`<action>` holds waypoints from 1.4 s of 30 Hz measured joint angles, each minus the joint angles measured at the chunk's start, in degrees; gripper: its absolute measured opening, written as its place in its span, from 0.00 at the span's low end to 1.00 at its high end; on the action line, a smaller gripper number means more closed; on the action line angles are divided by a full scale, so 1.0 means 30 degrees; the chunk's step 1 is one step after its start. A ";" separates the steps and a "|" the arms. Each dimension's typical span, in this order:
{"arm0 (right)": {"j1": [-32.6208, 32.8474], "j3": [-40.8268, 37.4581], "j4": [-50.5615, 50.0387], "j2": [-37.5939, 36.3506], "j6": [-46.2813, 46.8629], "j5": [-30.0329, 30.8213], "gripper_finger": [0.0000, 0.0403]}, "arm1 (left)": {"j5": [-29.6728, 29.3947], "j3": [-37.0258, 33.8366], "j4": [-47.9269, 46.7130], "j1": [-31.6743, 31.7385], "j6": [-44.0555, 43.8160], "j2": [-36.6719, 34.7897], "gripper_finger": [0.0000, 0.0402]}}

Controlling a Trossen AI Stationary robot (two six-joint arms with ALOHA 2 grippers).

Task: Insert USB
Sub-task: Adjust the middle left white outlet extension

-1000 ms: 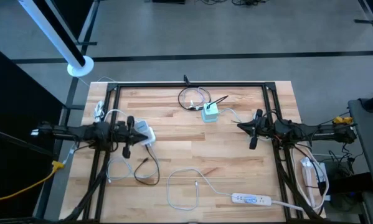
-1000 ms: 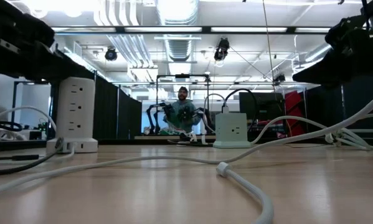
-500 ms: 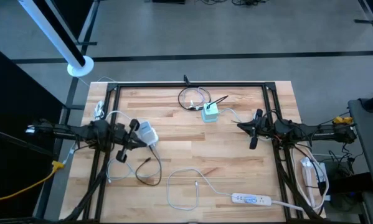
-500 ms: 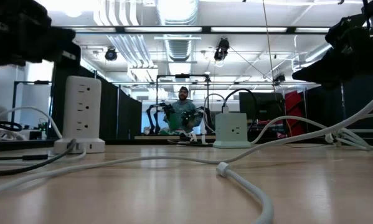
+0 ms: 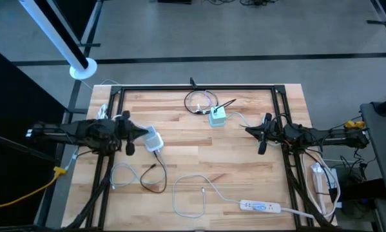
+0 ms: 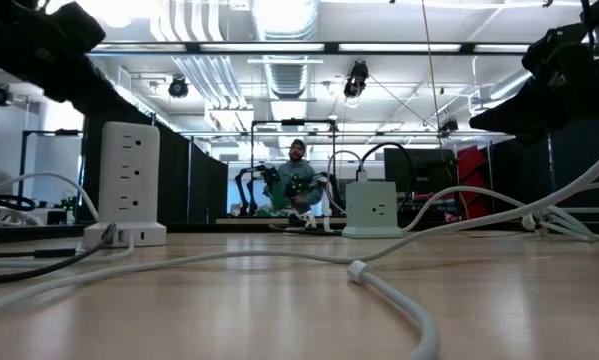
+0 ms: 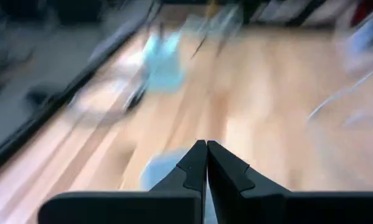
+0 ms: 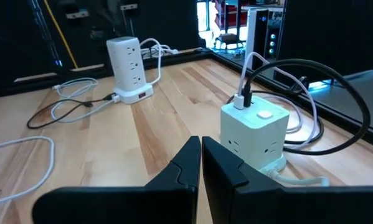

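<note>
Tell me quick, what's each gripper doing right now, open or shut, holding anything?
Left gripper: shut, holding nothing, above the table beside the white power tower.
Right gripper: shut, empty, waiting near the cube power strip.

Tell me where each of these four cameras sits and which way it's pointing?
High view: overhead, looking straight down on the table; both arms show, left end effector and right end effector.
Low view: table height, facing the room; dark arm parts at the upper corners.
Left wrist view: on the left arm, looking over the wood; its closed fingers at the bottom.
Right wrist view: on the right arm, facing the cube charger; closed fingers at the bottom.
Shared: the tower power strip also shows in the right wrist view.
</note>
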 joint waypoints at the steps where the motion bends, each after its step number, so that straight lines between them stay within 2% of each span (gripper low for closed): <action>1: 0.0000 0.0000 0.0000 0.0000 -0.0013 0.0027 0.00 | -0.0069 0.0137 0.0032 -0.0004 -0.0473 0.0102 0.00; 6: 0.0000 -0.0036 0.0030 0.0000 -0.0052 0.0806 0.00 | 0.2248 -0.0585 0.0940 -0.0004 -0.4388 0.1414 0.00; 9: -0.0040 -0.0036 0.0071 -0.0006 -0.0281 0.1054 0.00 | 0.4076 -0.1298 0.2423 -0.0011 -0.5412 0.2465 0.00; 20: -0.0367 -0.0036 0.0051 0.0000 -0.0464 0.1017 0.00 | 0.4519 -0.2516 0.6558 0.0039 -0.2971 0.3604 0.00; 24: -0.0379 -0.0036 0.0044 0.0000 -0.0532 0.1009 0.00 | 0.4248 -0.3734 1.0402 0.0120 -0.1631 0.3787 0.00; 26: -0.0379 -0.0036 0.0045 0.0026 -0.0462 0.1011 0.00 | 0.4256 -0.4301 1.2162 0.0120 -0.1025 0.3725 0.00; 29: -0.0379 -0.0036 0.0036 0.0029 -0.0060 0.0995 0.00 | 0.4337 -0.4308 1.2845 0.0120 -0.0625 0.3355 0.00; 37: -0.0379 -0.0036 0.0029 0.0124 -0.0006 0.0973 0.00 | 0.5197 -0.3401 1.2015 0.0084 -0.1177 0.1384 0.00; 42: -0.0379 -0.0047 0.0205 -0.0243 -0.0672 0.0945 0.00 | 0.5415 -0.4249 1.0891 0.0084 -0.0560 -0.1156 0.00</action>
